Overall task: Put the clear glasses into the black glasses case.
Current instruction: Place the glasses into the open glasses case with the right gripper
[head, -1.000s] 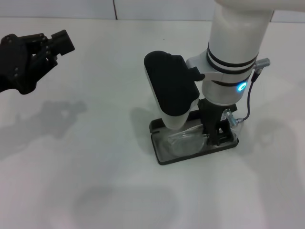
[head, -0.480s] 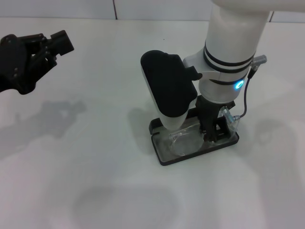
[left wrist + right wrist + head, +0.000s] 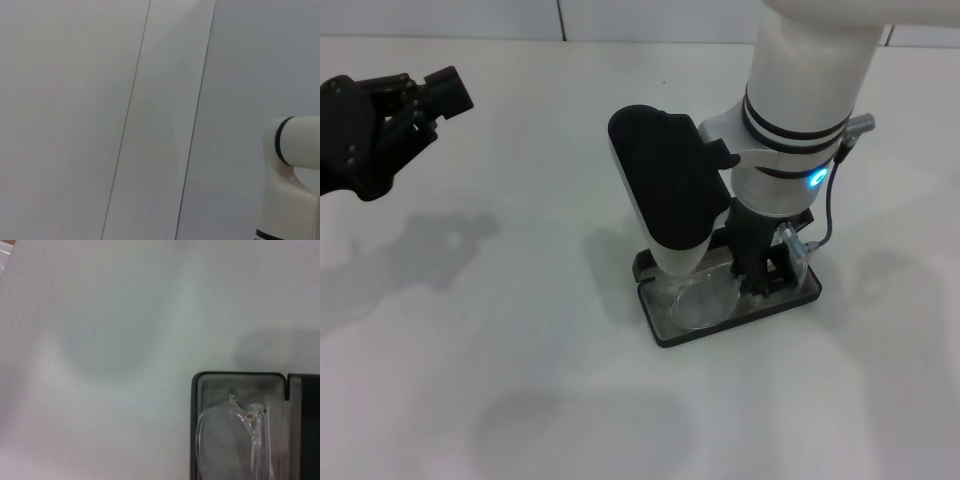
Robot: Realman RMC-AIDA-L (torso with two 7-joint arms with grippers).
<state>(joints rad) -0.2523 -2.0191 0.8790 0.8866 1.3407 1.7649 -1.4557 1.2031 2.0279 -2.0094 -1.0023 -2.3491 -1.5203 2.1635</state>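
Note:
The black glasses case [image 3: 663, 330] lies open on the white table, just right of centre in the head view. The clear glasses [image 3: 704, 299] rest in its grey-lined tray, one lens toward the case's left end. Their right end [image 3: 798, 247] sticks up beside my right gripper [image 3: 761, 276]. That gripper reaches straight down into the right half of the case and looks shut on the glasses frame. The right wrist view shows a corner of the case [image 3: 194, 430] with a lens and hinge of the glasses [image 3: 225, 440] inside. My left gripper [image 3: 390, 115] hangs parked at the far left.
The right arm's white forearm and black wrist housing [image 3: 665, 185] hide the back of the case and its lid. The left wrist view shows only white wall panels and part of a white arm link [image 3: 292, 170].
My right gripper has shifted slightly left over the case. The glasses moved with it, the lens sliding toward the case's left end and the right tip lifting a little. The left arm has not moved.

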